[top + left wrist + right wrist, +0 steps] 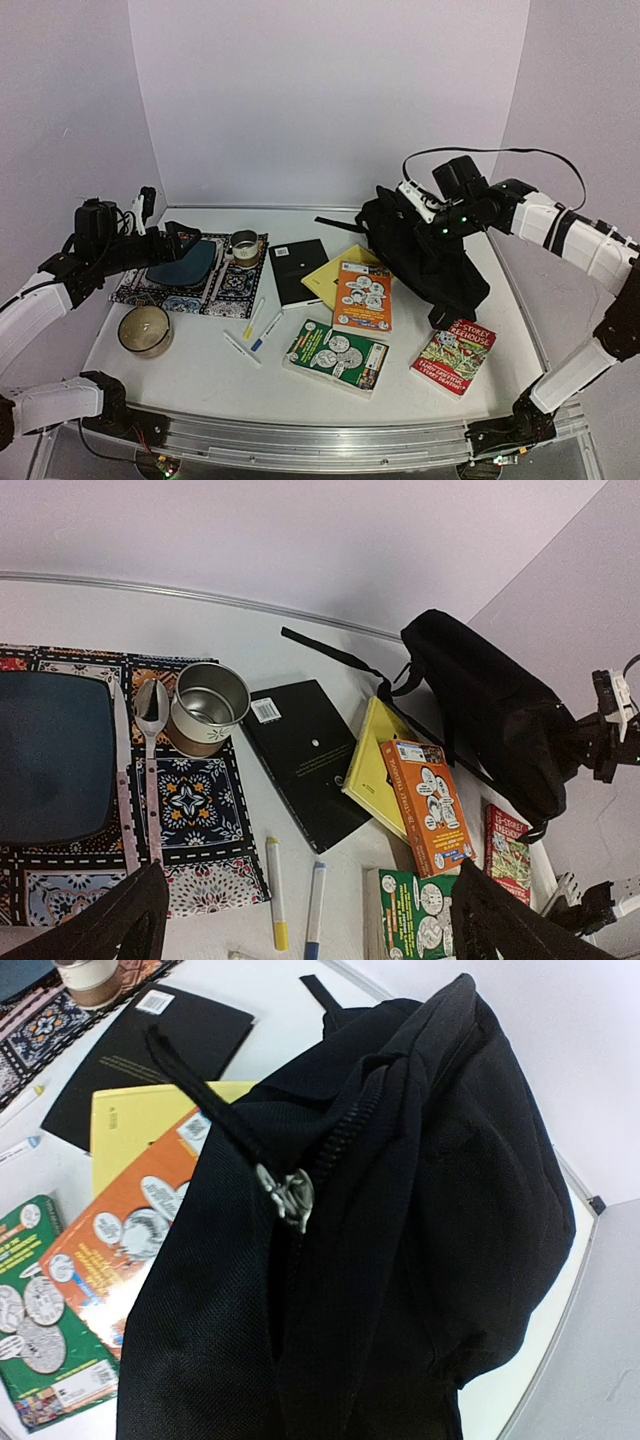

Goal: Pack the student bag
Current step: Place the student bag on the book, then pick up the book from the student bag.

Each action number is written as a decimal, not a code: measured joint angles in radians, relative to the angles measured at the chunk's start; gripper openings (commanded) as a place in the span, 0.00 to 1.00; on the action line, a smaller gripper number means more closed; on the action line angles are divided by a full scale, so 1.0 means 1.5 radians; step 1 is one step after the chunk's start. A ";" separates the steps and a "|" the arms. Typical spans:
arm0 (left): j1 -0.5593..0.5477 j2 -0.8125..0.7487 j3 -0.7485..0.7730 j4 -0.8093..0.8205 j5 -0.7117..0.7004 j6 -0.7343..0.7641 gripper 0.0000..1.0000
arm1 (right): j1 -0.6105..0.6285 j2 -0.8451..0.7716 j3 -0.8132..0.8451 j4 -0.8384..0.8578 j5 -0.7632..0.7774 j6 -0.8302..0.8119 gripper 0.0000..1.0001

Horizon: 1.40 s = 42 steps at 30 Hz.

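Surface: white tabletop (200, 370) boxed in by pale lilac walls, arm bases at the near edge.
Landmark: flat black hardcover notebook (298, 270), mid-table.
Bag: large soft black fabric student bag (425, 255), right of the notebook and a little farther back. It lies slumped on the tabletop, with a strap trailing from its top toward the notebook's far corner.
Between: thin yellow book (330, 270) and orange paperback (363, 297) lie between the notebook and the bag, the orange one close against the bag's flank.
Handling: judged soft and floppy, with no frame showing. The cloth sags in folds and will likely collapse rather than hold its mouth open. Probably light while unpacked. The weave looks grippy and not fragile.
Hold points: small metal zipper pull (290, 1195) with a thin black cord (200, 1090) on the upper ridge. Pinching either should run the zip, and the fabric lip beside the teeth suits a second hand. How far the zip stands open cannot be told.
Right gripper (405, 200): at the bag's top, right of the notebook, jaws closed. Its fingers are out of its own camera's view, so whether cord or cloth is pinched cannot be told.
Left gripper (308, 900): well left of the notebook over a patterned cloth mat (215, 295), fingers spread wide, holding nothing.
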<state>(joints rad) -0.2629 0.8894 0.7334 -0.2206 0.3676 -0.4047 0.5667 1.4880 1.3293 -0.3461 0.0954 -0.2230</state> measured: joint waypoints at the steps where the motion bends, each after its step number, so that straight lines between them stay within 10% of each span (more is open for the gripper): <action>1: -0.001 0.001 0.000 0.000 0.000 -0.009 0.99 | 0.017 -0.001 0.002 -0.007 0.010 0.015 0.02; 14: -0.045 0.015 0.013 -0.004 0.009 -0.103 0.99 | 0.222 0.118 0.122 -0.087 0.153 0.248 0.13; 22: -0.148 0.066 0.027 -0.004 -0.045 -0.139 0.99 | 0.269 0.246 0.149 -0.050 0.096 0.313 0.39; 34: -0.290 0.181 0.080 0.015 -0.156 -0.185 0.99 | 0.233 0.190 0.093 0.049 -0.034 0.305 0.95; 42: -0.352 0.284 0.162 0.026 -0.210 -0.186 0.99 | 0.078 0.005 -0.060 0.154 -0.161 0.316 0.98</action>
<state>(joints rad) -0.7902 1.3150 0.9770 -0.1814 0.0529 -0.6839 0.6843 1.4956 1.2399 -0.1153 -0.1466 0.2517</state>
